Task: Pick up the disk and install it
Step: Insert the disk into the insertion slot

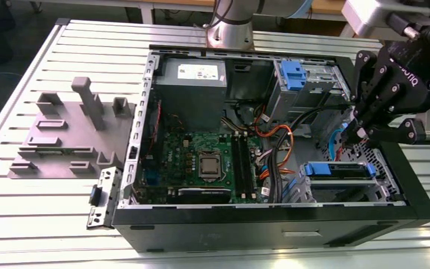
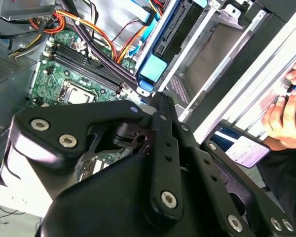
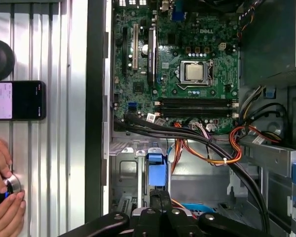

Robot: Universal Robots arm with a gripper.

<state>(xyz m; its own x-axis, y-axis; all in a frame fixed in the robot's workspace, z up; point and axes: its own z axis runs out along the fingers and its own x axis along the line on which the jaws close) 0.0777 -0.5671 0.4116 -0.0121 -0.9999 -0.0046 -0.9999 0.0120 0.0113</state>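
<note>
Black, angular metal linkages make up the gripper (image 1: 358, 133), which is seen in the exterior view hanging over the open computer case (image 1: 275, 235) at the exterior view's right; whether its fingers are apart or together cannot be told. Directly below it, the disk (image 1: 340, 170) is seated in the drive cage at the case's front corner, a flat slab edged by its blue plastic carrier frame. In the first wrist view that frame is presented end-on as a smooth blue rectangular tab (image 3: 156, 169) between grey sheet-metal cage walls, and in the second wrist view as a blue block (image 2: 152, 69) beside the silver rails. A green motherboard (image 1: 204, 162) with a square metallic processor socket is laid across the case floor, crossed by orange, red and black cables (image 1: 275, 140). On the ribbed aluminium desk (image 1: 43, 218) a grey moulded fixture (image 1: 69, 134) is set. Both wrist views add a person's hand (image 3: 2, 197) and a dark phone (image 3: 17, 100).
</note>
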